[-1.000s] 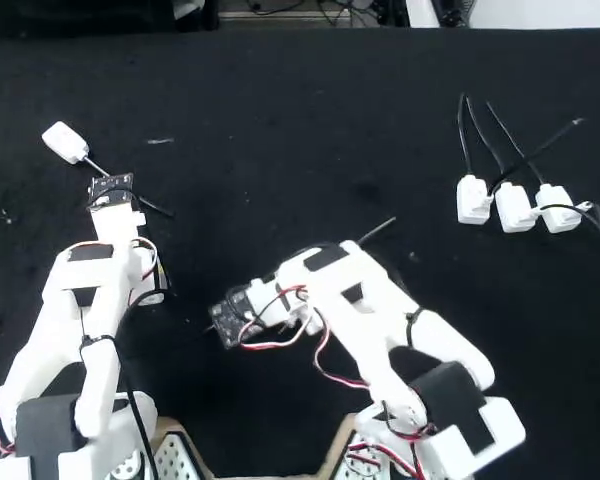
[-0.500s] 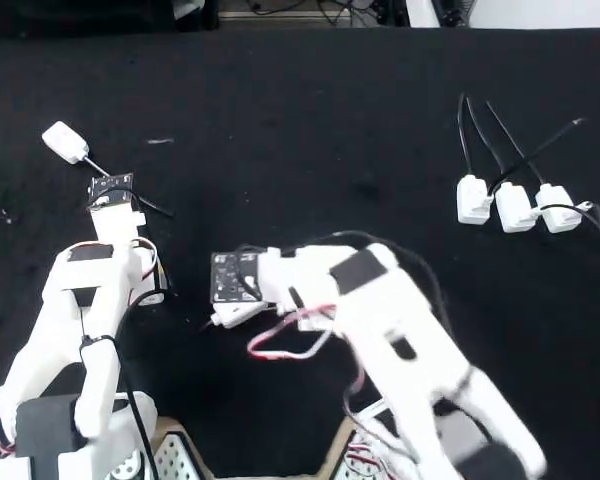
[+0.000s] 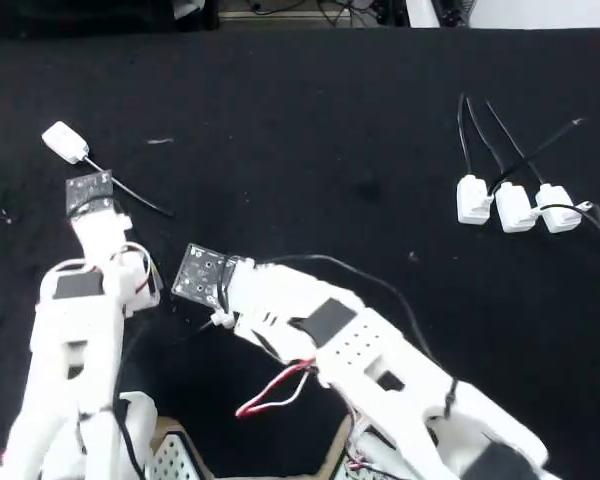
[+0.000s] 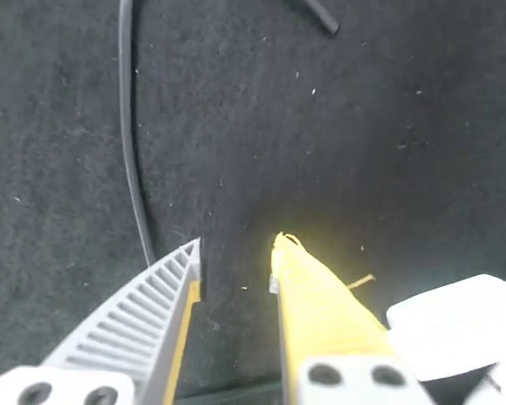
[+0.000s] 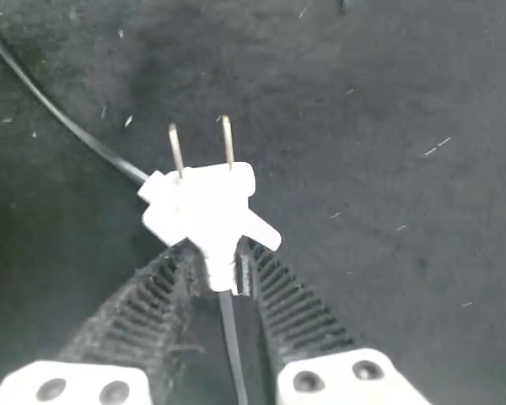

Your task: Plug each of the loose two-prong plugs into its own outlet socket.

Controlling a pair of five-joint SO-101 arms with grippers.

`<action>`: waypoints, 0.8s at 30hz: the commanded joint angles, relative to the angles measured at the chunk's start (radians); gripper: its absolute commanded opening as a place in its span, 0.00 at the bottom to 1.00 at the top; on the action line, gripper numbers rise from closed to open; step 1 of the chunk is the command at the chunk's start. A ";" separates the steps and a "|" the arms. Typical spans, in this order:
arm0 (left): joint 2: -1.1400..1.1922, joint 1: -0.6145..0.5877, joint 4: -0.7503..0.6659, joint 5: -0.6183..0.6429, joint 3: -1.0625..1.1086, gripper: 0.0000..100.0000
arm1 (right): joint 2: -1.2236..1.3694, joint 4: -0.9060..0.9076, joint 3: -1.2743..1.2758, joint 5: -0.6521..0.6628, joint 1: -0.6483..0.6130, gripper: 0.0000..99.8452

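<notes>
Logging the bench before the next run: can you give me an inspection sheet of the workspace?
Surface: black cloth table, lint specks.
Job's things: white two-prong plug held by its tail, prongs pointing away from the gripper; one white cabled block far left; three white cabled blocks in a row far right.
Clutter: small pale scrap.
Grippers: left gripper open over bare cloth; right gripper shut on the plug.
Cables: thin black cord beside the left gripper; black cords on every block.
Surroundings: loose wiring beyond the far edge.
</notes>
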 commanded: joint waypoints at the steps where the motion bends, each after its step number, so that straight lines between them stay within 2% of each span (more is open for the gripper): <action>1: -0.187 0.027 -0.020 0.011 0.050 0.14 | 0.105 -0.038 -0.125 -0.086 -0.018 0.01; 10: -0.413 0.035 -0.020 0.068 0.133 0.14 | 0.165 -0.141 -0.133 -0.293 -0.018 0.01; 14: -0.500 0.104 -0.015 0.068 0.174 0.14 | 0.166 -0.140 -0.136 -0.298 -0.029 0.01; 19: -0.646 0.176 -0.015 0.069 0.242 0.14 | 0.173 -0.137 -0.128 -0.296 -0.107 0.01; 24: -0.829 0.176 -0.011 0.069 0.326 0.14 | 0.173 -0.137 -0.128 -0.304 -0.106 0.01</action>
